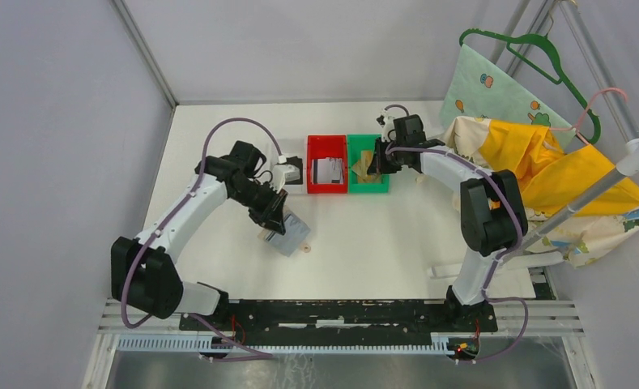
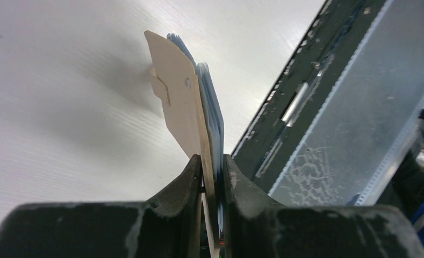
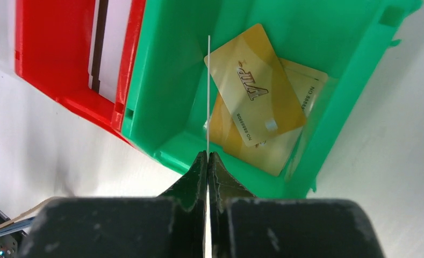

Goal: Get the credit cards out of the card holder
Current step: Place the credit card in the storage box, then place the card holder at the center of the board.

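Card (image 3: 208,91) edge-on, gold face seen in top view

Top cam: high, behind arm bases, tilted down over whole table (image 1: 381,235); bases at 6 o'clock, red bin (image 1: 311,166) & green bin (image 1: 368,189) toward 12. Left wrist cam: v close, sights past left gripper (image 2: 212,158) along card holder (image 2: 177,107), base rail (image 2: 306,80) at 2 o'clock. Right wrist cam: close, looks down past right gripper (image 3: 208,155) & edge-on credit card (image 3: 208,97) into green bin, red bin at 10 o'clock. Both bins shared w/ top view
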Controlling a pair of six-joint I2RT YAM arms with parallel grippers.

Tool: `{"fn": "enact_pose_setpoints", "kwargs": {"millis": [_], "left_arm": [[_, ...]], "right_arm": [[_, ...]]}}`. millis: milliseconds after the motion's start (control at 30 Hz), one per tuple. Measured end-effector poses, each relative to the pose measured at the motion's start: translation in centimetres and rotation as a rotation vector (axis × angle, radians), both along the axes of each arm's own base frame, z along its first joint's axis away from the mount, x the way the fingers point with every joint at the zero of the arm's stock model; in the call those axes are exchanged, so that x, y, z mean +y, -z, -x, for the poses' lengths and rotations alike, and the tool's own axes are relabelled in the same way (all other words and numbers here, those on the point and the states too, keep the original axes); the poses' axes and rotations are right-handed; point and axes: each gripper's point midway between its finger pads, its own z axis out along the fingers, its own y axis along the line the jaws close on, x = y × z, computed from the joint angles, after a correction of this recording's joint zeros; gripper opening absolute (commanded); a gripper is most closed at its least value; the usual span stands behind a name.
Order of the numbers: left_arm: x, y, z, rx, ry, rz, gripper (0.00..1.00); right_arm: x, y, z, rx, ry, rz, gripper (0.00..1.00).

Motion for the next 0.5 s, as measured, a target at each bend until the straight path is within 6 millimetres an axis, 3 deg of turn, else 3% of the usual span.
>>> {"fn": "enact_pose_setpoints", "kwargs": {"millis": [133, 233, 367, 500], "left_arm": [[0.5, 3.0, -0.6, -0.036, 0.045, -0.085, 0.06], [0.9, 4.2, -1.5, -0.096, 0.066, -0.135, 0.06], [2.2, 6.3, -3.7, -0.23, 0.083, -0.254, 0.05], [3.2, 8.9, -4.4, -0.326, 0.124, -0.39, 0.06]], "right_arm": [[0.6, 1.9, 0.2, 0.047, -0.018, -0.004, 0.08], [0.9, 2.7, 0.1, 0.066, -0.03, -0.01, 0.22], [1.1, 2.6, -0.1, 0.064, -0.033, -0.01, 0.4], [0.9, 2.1, -0.4, 0.042, -0.026, 0.01, 0.48]]}}
